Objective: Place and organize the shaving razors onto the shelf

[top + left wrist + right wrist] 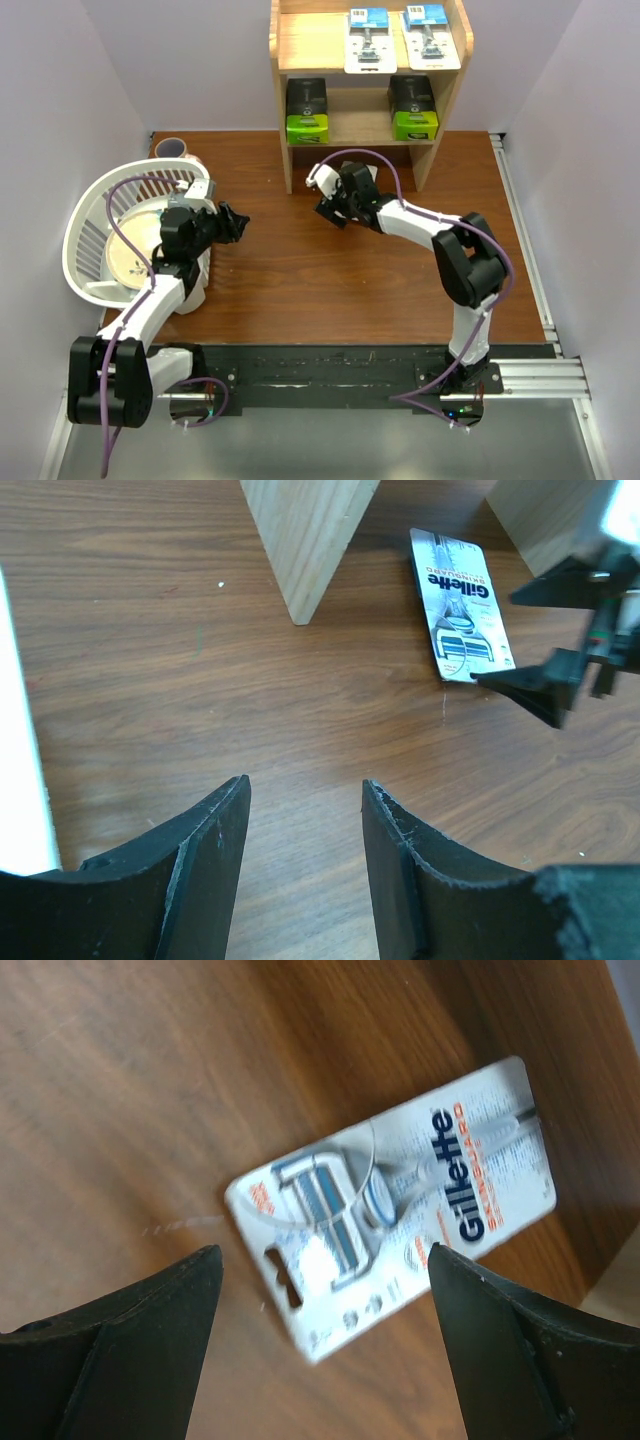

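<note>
One razor card (390, 1220) below right tool (322, 1256)

Razor card (395, 1225) — flat on table (130, 1070)

left arm (150, 300): white links, black joints | right arm (440, 235): same white-and-black build | cables (115, 225): purple, one looping along each arm | left gripper (305, 783): matte black wedge-shaped fingers | base plate (320, 375): black, lower frame

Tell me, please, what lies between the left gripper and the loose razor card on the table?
Only bare table: the left wrist view shows nothing between the left gripper and the razor card.
</note>
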Available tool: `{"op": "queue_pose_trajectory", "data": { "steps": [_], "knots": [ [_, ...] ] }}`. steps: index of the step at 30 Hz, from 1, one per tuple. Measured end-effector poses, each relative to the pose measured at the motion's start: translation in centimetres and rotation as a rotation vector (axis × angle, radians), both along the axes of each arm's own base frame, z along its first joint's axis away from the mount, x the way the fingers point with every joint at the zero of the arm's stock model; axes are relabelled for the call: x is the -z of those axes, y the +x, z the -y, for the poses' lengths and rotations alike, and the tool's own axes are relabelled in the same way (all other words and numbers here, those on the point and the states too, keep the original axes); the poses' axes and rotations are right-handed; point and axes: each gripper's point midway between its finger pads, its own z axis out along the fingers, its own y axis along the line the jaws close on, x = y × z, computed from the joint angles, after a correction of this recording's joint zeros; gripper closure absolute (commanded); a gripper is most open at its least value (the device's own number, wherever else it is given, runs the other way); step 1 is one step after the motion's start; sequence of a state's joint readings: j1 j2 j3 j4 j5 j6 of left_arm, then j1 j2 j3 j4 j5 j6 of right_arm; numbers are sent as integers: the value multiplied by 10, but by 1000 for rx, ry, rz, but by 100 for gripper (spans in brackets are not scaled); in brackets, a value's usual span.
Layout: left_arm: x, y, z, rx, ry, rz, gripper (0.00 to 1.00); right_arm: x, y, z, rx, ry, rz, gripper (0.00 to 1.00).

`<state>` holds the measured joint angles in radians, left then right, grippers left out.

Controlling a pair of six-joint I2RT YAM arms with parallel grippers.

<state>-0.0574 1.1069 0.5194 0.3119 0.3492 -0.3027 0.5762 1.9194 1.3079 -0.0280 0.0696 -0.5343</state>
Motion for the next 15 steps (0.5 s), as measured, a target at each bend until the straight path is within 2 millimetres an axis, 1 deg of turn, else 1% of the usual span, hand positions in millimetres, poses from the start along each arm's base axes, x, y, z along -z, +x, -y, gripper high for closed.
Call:
{"op": "queue_pose_trajectory", "data": {
  "steps": [3, 6, 15],
  "knots": [
    [0, 0, -2, -3, -1, 0, 46, 14, 12, -4, -10, -25, -4, 11],
    [0, 0, -2, -1, -2, -2, 46, 24, 15, -2, -30, -61, -11, 11],
    [4, 1, -1, 3, -4, -12, 46, 26, 18, 1, -133, -173, 49, 11]
  ]
}}
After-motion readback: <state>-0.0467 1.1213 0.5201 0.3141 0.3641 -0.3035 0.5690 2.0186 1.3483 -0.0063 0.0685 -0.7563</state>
